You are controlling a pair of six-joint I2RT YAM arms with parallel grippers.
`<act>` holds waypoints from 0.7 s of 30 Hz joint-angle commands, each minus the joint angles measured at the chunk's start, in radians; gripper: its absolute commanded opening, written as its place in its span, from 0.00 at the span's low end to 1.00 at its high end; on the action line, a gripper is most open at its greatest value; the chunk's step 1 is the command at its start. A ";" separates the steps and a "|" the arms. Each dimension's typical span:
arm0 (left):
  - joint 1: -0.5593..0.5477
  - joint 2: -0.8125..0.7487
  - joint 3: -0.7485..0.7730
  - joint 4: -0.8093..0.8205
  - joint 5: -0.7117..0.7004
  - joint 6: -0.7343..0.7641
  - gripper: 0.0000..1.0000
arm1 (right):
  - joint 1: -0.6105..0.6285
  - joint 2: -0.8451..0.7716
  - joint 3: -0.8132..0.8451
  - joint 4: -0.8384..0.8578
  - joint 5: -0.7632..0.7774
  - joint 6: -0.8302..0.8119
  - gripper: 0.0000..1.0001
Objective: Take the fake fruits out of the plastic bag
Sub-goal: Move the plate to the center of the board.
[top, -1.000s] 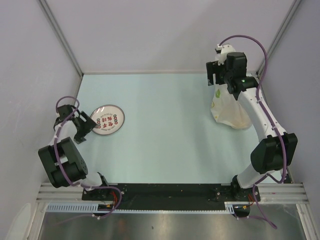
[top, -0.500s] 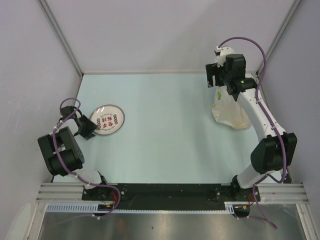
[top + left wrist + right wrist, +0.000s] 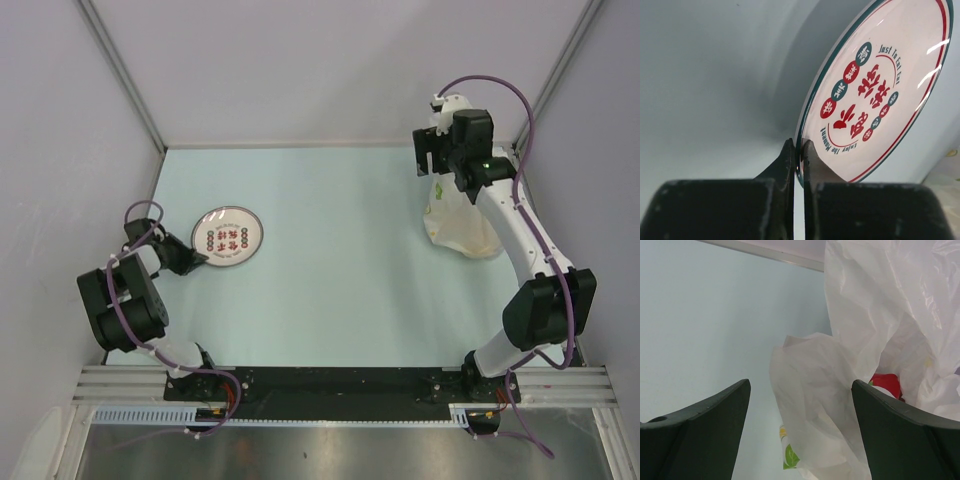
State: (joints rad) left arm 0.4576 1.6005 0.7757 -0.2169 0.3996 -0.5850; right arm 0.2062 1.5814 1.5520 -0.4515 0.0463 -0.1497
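Observation:
The crinkly white plastic bag [image 3: 458,222] lies at the far right of the table. My right gripper [image 3: 432,160] hangs over its far end, open, with a fold of the bag [image 3: 815,390] between the spread fingers but not pinched. Through the bag's mouth I see one of the fake fruits, a red one with a bit of green [image 3: 886,383]; the others are hidden by the plastic. My left gripper [image 3: 799,150] is shut on the near rim of the white plate with red marks [image 3: 875,90], at the left of the table [image 3: 228,234].
Grey walls close in the pale table [image 3: 330,270] on the left, back and right. A small yellow and green mark [image 3: 788,452] shows on the bag's lower part. The arm bases and a black rail [image 3: 340,385] run along the near edge.
The left gripper closed from wide open onto the plate's rim. The plate shifted a little to the right. The right gripper stayed open over the bag.

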 commanded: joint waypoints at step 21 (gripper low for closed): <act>-0.795 -0.008 -0.030 -0.239 0.079 0.445 0.00 | -0.065 -0.076 -0.029 -0.010 -0.025 0.002 0.88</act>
State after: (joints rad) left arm -0.2012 1.6360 0.8089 -0.3729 0.5549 -0.3058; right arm 0.1463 1.5627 1.5352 -0.4583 0.0383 -0.1501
